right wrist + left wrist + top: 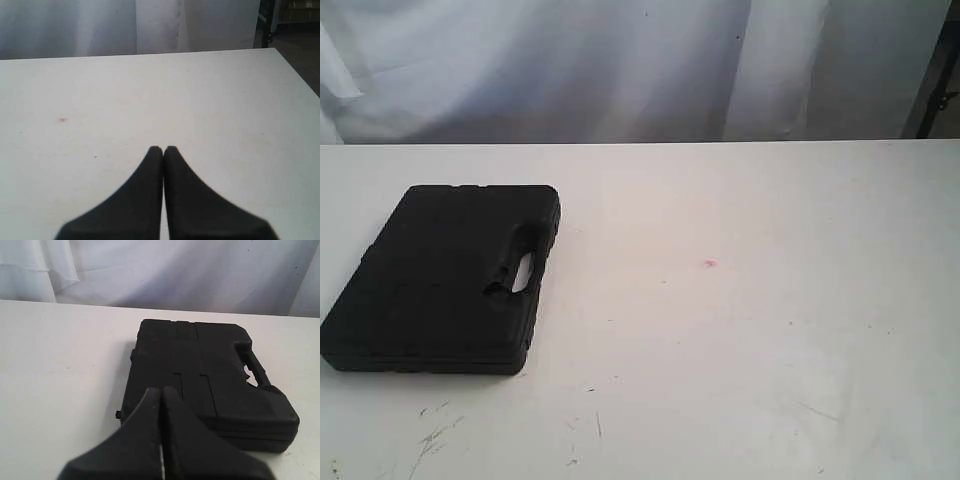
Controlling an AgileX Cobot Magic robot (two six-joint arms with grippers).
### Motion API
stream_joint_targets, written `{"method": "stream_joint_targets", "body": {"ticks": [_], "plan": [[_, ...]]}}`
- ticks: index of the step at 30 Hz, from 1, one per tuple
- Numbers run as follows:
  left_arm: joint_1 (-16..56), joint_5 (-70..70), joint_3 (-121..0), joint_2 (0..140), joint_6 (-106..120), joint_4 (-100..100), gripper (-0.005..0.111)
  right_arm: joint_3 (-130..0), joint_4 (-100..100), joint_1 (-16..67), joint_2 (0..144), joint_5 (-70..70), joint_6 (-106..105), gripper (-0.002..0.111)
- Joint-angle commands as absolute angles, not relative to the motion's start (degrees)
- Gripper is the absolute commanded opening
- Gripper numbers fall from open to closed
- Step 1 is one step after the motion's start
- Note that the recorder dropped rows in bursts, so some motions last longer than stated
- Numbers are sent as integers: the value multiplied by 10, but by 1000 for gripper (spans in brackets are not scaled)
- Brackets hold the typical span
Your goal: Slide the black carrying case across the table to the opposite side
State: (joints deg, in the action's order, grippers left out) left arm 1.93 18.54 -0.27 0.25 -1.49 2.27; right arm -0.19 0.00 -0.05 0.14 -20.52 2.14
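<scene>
Exterior view. One case (pixel 440 275), black moulded plastic, lying flat with its lid up on the left part of the surface (pixel 740 330). Its handle side faces the middle, and white shows through the handle slot (pixel 522 272). The wide bare stretch to the right carries only a pink spot (pixel 709 263), with scuff marks (pixel 435 435) along the near edge. This reads as the starting position, with the slide not yet begun. White cloth (pixel 620 60) hangs behind.

Left wrist view. The left gripper (pixel 161 390) has its fingers pressed together and holds nothing. Its tips are in the air short of the near edge of the case. Shut fingers make a blunt pusher, which probably suits a shove better than a lift.

Right wrist view. The right gripper (pixel 163 148) is likewise pressed together and empty, above bare surface well apart from the case. It is possibly placed to receive the case on that side.

Not determinable:
- Neither arm appears in the exterior view.
- The left gripper hides part of the case's near edge.
- One case corner reaches the exterior frame's left border.
- The surface's left and near edges are cut off.
- Any latches are lost in the uniform black.
</scene>
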Motion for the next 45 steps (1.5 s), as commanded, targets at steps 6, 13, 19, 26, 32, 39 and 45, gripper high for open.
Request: {"method": "stream_joint_targets", "body": {"ticks": [6,13,19,26,32,39,45], "plan": [[22,139,0,0,-12,7,0,0,0,-5,0,-198,21,0],[22,7,0,0,0,-21,0,0,0,-5,0,-198,21,0],[22,-19,0,0,0,-21,0,0,0,-5,0,-198,21,0],[22,-21,-116,34,-60,42,0,0,0,-5,0,-198,21,0],[22,108,-322,241,-53,35,0,0,0,-5,0,-198,21,0],[22,325,-533,491,-3,35,0,0,0,-5,0,-198,21,0],[22,417,-609,625,50,69,0,0,0,-5,0,-198,21,0]]}}
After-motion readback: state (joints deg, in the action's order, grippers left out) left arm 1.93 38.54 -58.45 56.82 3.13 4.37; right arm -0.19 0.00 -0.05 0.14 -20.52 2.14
